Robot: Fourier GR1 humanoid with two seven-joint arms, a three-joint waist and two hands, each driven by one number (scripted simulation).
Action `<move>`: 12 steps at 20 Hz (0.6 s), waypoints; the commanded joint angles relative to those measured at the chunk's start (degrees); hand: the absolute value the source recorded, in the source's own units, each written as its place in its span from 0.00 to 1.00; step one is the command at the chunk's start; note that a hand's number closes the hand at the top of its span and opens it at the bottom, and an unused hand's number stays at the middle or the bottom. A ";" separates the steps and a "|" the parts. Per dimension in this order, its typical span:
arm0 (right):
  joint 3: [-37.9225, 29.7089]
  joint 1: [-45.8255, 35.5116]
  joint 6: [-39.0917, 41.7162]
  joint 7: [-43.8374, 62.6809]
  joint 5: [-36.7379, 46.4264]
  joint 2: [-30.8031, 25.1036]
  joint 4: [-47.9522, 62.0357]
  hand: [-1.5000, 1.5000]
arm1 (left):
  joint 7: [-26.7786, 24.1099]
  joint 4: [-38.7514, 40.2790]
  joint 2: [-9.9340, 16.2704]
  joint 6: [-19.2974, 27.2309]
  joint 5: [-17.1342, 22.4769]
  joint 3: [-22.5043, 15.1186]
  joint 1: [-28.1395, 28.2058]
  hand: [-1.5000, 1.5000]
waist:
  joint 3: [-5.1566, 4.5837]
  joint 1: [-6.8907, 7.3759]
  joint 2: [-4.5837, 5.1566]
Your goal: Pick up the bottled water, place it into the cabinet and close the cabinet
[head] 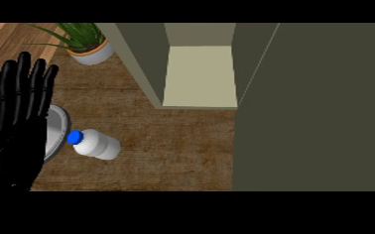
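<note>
The bottled water (96,145), white with a blue cap, stands upright on the brown counter. My left hand (22,114) rests open at the view's left edge, fingers straight up, just left of the bottle and apart from it. The cabinet (199,77) stands at the back with its pale inside showing; its olive door (304,104) hangs open and fills the right side of the view. My right hand does not show.
A round grey metal object (57,131) sits partly behind my left hand, close to the left of the bottle. A potted plant (86,44) stands at the back left. Bare counter (176,148) lies between the bottle and the door.
</note>
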 commanded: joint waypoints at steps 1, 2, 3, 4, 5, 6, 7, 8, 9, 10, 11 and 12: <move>0.52 1.36 -0.98 -2.52 1.13 1.78 3.58 0.00 | 2.75 -2.46 -1.31 3.64 -4.29 -0.90 1.22 0.00 | -2.12 -0.91 -0.46; -1.33 2.91 1.45 0.13 -1.39 -1.05 0.05 0.00 | 2.75 -3.04 0.64 3.43 -2.90 3.55 2.51 0.00 | -2.16 -1.09 -0.55; -1.19 6.16 1.41 -2.13 0.18 -0.99 0.83 0.00 | 5.82 -6.71 -1.44 7.17 -6.33 2.09 4.46 0.00 | -2.10 -0.99 -0.67; -2.50 8.11 1.90 2.18 -1.46 -2.47 -3.23 0.00 | 4.82 -9.75 -2.19 7.64 -6.95 2.18 9.88 0.00 | -2.15 -0.82 -0.94; -1.93 9.42 2.20 4.69 -1.32 -3.08 -5.82 0.00 | 4.03 -8.12 -2.54 10.11 -8.48 4.99 8.58 0.00 | -2.19 -1.28 -0.91; -1.67 12.00 1.50 2.80 1.12 -2.76 -5.43 0.00 | 6.07 -10.80 -2.98 11.73 -9.13 6.35 10.50 0.00 | -2.15 -0.99 -1.01; 2.81 12.36 4.59 5.02 -5.42 -0.10 -3.98 0.00 | 9.27 -6.52 -5.38 17.57 2.25 4.83 10.56 0.00 | -2.31 -0.72 -0.97; 3.13 14.16 6.22 3.67 -6.57 -0.61 -4.15 0.00 | 10.94 -9.07 -5.42 18.74 2.96 4.28 11.99 0.00 | -2.19 -0.69 -1.02; 4.30 17.20 6.44 4.53 -6.07 -0.71 -7.29 0.00 | 11.73 -9.43 -5.46 20.85 1.89 2.93 12.25 0.00 | -2.19 -1.60 -0.95; 3.12 13.99 5.81 8.11 -7.70 -1.38 -8.93 0.00 | 11.36 -12.34 -5.48 22.63 2.21 -0.09 15.06 0.00 | -2.22 -0.93 -0.85; 2.93 18.06 6.50 7.13 -8.75 -1.37 -11.14 0.00 | 12.94 -18.02 -5.51 22.05 1.90 -0.77 19.89 0.00 | -2.17 -0.82 -1.05; 0.28 19.04 8.55 5.67 -11.36 -2.91 -10.12 0.00 | 10.85 -17.48 -5.52 24.76 0.00 -4.86 21.98 0.00 | -2.15 -1.13 -0.82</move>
